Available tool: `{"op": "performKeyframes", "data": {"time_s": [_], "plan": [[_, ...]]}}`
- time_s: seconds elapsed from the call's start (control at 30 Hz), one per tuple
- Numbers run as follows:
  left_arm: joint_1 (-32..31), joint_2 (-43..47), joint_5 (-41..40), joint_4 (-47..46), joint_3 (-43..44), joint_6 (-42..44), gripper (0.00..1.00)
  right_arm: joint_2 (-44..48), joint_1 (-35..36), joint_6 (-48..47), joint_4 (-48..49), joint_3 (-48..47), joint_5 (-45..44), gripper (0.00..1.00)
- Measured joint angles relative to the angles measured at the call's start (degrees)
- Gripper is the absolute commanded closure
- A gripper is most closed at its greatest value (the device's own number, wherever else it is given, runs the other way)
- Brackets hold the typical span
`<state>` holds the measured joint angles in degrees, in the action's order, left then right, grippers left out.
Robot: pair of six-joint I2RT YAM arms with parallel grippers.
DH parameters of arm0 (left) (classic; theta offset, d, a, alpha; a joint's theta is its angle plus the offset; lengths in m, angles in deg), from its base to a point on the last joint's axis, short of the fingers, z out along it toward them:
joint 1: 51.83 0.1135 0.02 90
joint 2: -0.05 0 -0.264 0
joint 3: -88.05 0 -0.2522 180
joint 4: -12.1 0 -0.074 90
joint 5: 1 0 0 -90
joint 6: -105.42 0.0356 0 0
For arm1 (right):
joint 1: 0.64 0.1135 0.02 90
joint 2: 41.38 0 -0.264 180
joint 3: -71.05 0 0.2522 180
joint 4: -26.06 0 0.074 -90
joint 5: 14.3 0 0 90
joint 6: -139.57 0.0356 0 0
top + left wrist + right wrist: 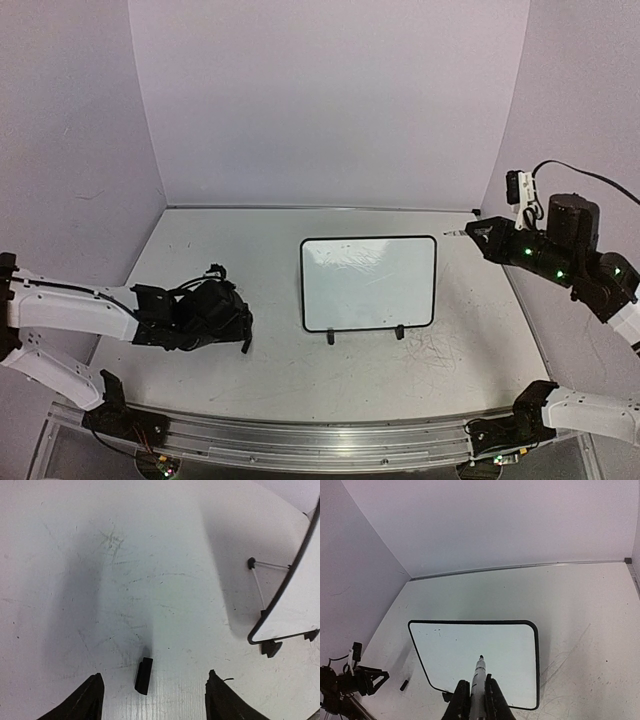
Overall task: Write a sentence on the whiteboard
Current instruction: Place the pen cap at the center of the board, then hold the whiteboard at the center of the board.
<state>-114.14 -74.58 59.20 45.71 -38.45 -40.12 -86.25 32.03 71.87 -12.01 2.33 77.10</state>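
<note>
**Marker gripped, board face white**

Your whiteboard (368, 283) is a small rectangle with a thin black frame and rounded corners. It rests on two small black feet (331, 337) at its near edge. Its face is smooth and a little glossy, plain white with only some tiny dark specks near the far left corner. The table (300, 385) under it is matt white and carries many fine grey scratches.

Your right tool (477, 684) is closed narrowly around a slim marker (479, 672) with a light barrel and a dark tip. The marker sticks out forward between the two fingers. The board lies ahead of this tool and below it. From above, the tip stands just beside the board's far right corner and looks apart from the face.

Your left tool (154, 679) is low over the table, with its fingers wide apart, and it grips nothing. A small black piece (144, 676) lies on the table between the fingers and touches neither of them. The board is to the right of this tool, apart from it.
</note>
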Motion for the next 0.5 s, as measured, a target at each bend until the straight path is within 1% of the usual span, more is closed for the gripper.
{"op": "performKeyframes", "data": {"time_s": [0.13,0.2,0.3,0.4,0.5], "plan": [[0.7,8.2,1.2,-1.1,-1.8,4.5,0.05,-2.5,0.0,3.2,-0.4,0.0,-0.3,1.00],[2.4,13.0,4.0,-2.4,-3.3,7.2,0.02,-3.4,0.2,4.4,-0.5,0.0,-0.5,1.00],[6.4,18.7,10.1,-4.3,-4.0,11.4,0.01,-3.5,1.4,6.0,-0.2,0.0,-1.7,1.00],[9.8,19.6,16.0,-6.0,-2.5,15.8,0.01,-2.5,2.9,7.0,2.0,0.9,-2.3,1.00],[11.1,15.5,22.0,-6.3,1.9,20.9,0.01,-2.2,4.5,7.6,4.8,2.5,-2.2,1.00]]}}
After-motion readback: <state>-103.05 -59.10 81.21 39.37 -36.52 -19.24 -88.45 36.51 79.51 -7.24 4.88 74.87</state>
